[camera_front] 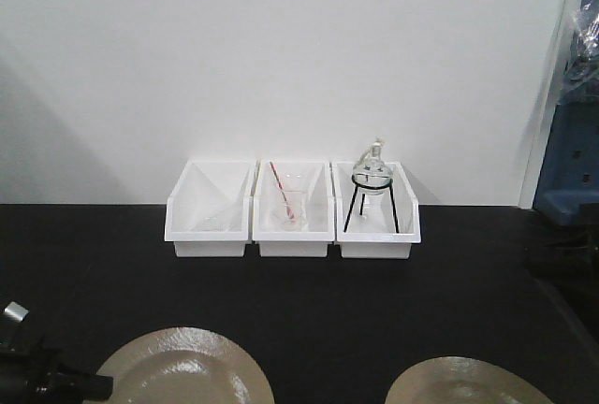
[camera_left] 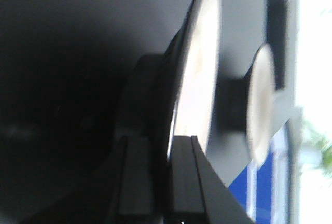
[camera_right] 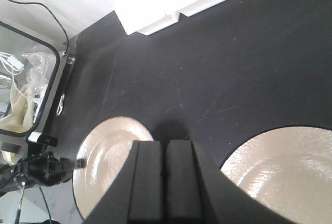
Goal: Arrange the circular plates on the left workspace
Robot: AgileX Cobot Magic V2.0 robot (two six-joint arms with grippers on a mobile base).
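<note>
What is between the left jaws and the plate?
Nothing visible. The left gripper is right at the left plate: its rim runs in between the jaws. The bins sit far back by the wall, out of the way.
</note>
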